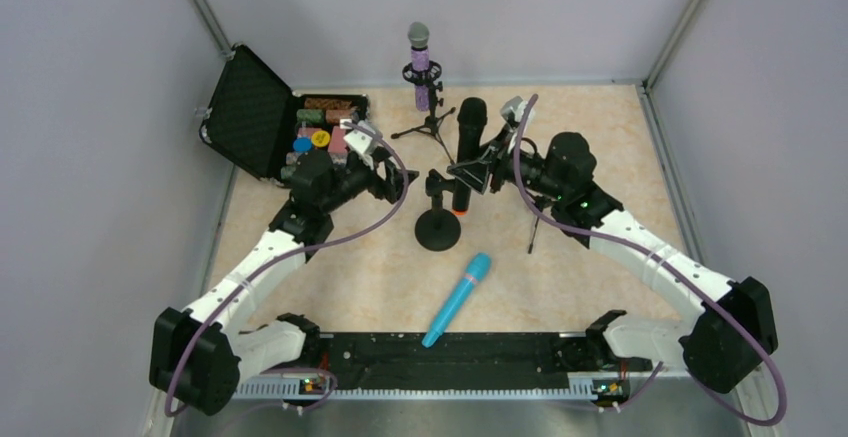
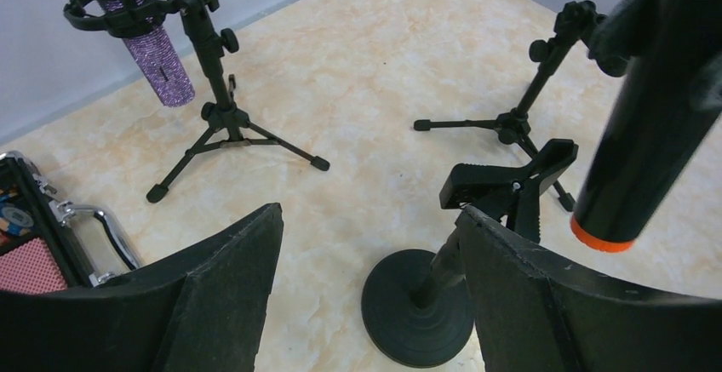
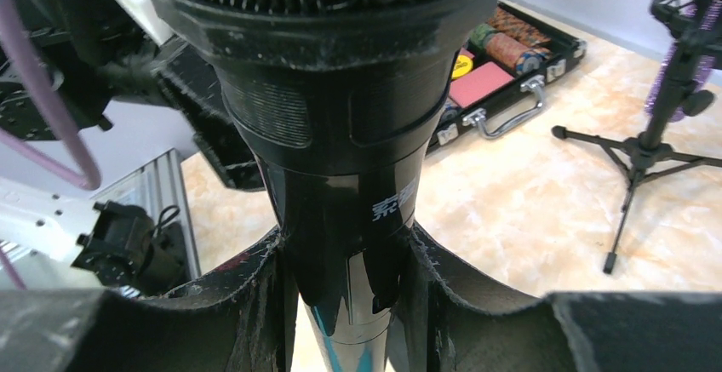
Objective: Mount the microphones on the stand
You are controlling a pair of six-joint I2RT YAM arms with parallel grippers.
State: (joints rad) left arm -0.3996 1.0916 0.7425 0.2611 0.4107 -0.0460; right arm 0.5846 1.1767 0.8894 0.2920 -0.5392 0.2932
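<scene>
— At table centre, status of the black microphone (image 1: 470, 142)?
— Pinched upright in my right gripper (image 3: 345, 270), orange end beside the clip (image 2: 511, 186) of the round-base stand (image 1: 438, 229); not yet seated. My left gripper (image 2: 368, 219) is spread beside that stand, empty.
— Remainder?
— Far centre, the purple microphone (image 1: 419, 57) is mounted. Nearer, the blue microphone (image 1: 457, 299) lies unattached. One of three done.

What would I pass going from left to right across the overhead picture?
Open black case → purple microphone in its tripod stand → black microphone. The blue microphone and the round-base stand overlap that middle stretch, so they are left out.
</scene>
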